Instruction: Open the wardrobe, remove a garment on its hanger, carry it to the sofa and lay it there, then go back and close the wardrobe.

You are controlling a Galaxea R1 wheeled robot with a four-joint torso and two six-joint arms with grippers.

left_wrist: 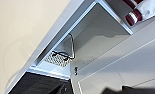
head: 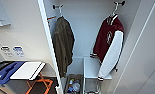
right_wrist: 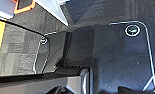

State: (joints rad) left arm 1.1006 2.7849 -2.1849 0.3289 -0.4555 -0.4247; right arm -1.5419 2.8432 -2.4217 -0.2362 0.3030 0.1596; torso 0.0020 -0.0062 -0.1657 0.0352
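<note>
White walls and open white doors fill my head camera: I am parked right in front of the wardrobe (head: 88,30), and both of its doors stand open, the left door edge (head: 49,45) running down left of the middle of my picture and the right door (head: 143,50) swung out along the right side. Inside, the maroon jacket (head: 109,42) with white sleeves hangs near the right wall of the wardrobe on its white hanger (head: 115,11), the hook caught on a dark peg (head: 120,3) near the top. An olive-brown jacket (head: 63,42) hangs toward the left wall on a second peg. Below the maroon jacket a white shelf (head: 91,67) juts from the back, and a wire basket (head: 73,85) of small items sits at the wardrobe's floor.

Outside the left door I see a white-topped table (head: 28,70) with orange legs, and grey carpet (right_wrist: 18,52) under me.

My left wrist camera looks down into the lower wardrobe, catching a striped maroon cuff (left_wrist: 133,17) over the shelf's edge and a thin wire frame (left_wrist: 71,47) below.

Both hands are open, and neither hand touches the jacket.
</note>
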